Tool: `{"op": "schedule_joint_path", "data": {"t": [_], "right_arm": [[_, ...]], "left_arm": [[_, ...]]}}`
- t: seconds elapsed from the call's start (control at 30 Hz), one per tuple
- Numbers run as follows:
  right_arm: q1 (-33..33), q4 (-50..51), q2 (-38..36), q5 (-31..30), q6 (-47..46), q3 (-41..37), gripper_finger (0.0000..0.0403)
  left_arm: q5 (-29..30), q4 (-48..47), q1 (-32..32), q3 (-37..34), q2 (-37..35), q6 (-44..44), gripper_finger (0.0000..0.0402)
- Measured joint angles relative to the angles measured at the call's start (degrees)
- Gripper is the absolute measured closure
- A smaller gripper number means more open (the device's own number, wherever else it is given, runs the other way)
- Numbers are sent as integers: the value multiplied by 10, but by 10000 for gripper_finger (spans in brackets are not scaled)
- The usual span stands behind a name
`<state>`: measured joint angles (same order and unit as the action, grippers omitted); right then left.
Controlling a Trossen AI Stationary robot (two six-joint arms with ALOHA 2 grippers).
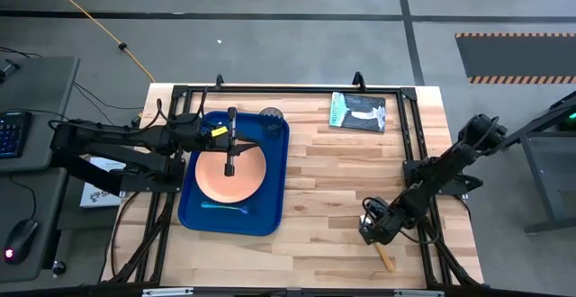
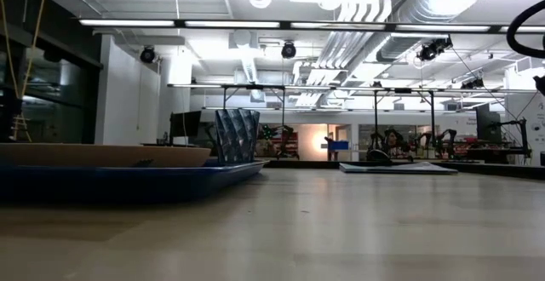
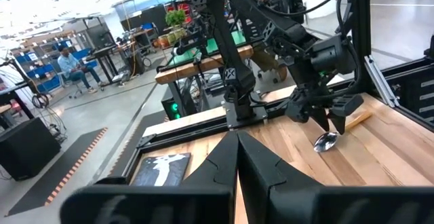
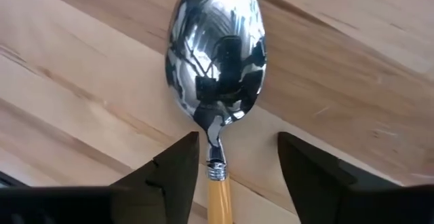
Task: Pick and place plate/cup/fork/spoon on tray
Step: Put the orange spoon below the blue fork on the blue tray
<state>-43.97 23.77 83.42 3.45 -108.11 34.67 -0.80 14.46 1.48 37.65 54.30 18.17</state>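
The dark-blue tray (image 1: 274, 184) lies at the table's left with the peach plate (image 1: 247, 184) on it. The light-blue fork (image 1: 225, 207) lies near the tray's front rim and the dark cup (image 1: 272, 117) stands at its far right corner. My left gripper (image 3: 237, 139) hovers shut above the plate, pointing level. The spoon (image 4: 215, 47) lies flat on the wood near the table's front right. My right gripper (image 4: 234, 163) points steeply down over it, open. Its fingers stand on either side of the spoon's neck (image 4: 215, 153), where the silver bowl meets the orange handle (image 1: 385, 259), without touching it.
A flat teal-and-black packet (image 1: 358, 112) lies at the table's far right. Black frame rails (image 1: 409, 144) run along the table's sides. Bare wood lies between the tray and the spoon. In the left wrist view a person sits in the room beyond.
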Motion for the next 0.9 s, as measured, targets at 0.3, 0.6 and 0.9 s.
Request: {"op": "schedule_joint_path", "data": {"t": [0.3,0.6,0.9], "right_arm": [[0,12,1,-7,-1,-1,292],[0,33,2,-15,8,-1,370],[1,61,-13,-45,137,11,388]], "left_arm": [[0,0,0,0,0,0,401],[0,0,0,0,0,0,401],[0,0,0,0,0,10,401]]}}
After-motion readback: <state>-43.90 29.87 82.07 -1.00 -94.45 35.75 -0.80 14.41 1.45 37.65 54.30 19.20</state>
